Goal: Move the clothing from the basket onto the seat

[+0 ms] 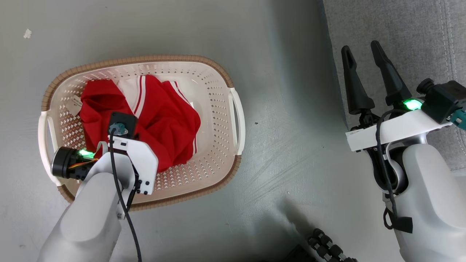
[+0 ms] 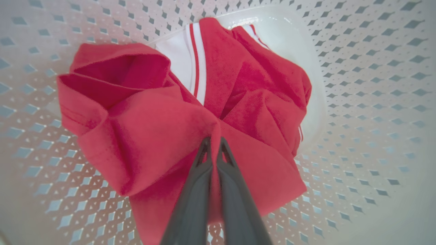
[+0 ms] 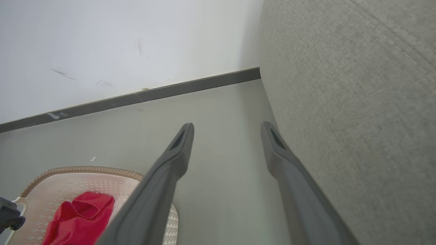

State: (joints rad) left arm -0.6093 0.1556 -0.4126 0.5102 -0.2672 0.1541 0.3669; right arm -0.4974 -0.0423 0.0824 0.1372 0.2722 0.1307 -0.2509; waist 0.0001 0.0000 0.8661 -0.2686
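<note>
The left gripper has its jaws pinched on the clothing in the basket; the right gripper (three o'clock, by the seat) holds its jaws spread.

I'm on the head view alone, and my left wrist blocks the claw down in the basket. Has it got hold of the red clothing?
Observer: Yes. The left wrist view shows the left claw shut, with a ridge of the clothing pinched between its tips.
Operator: Good. What is ahead of the right claw?
Observer: In the right wrist view the right claw is open and empty. It points at a white wall with a dark skirting board, and the grey side of the seat runs close beside one finger.
</note>
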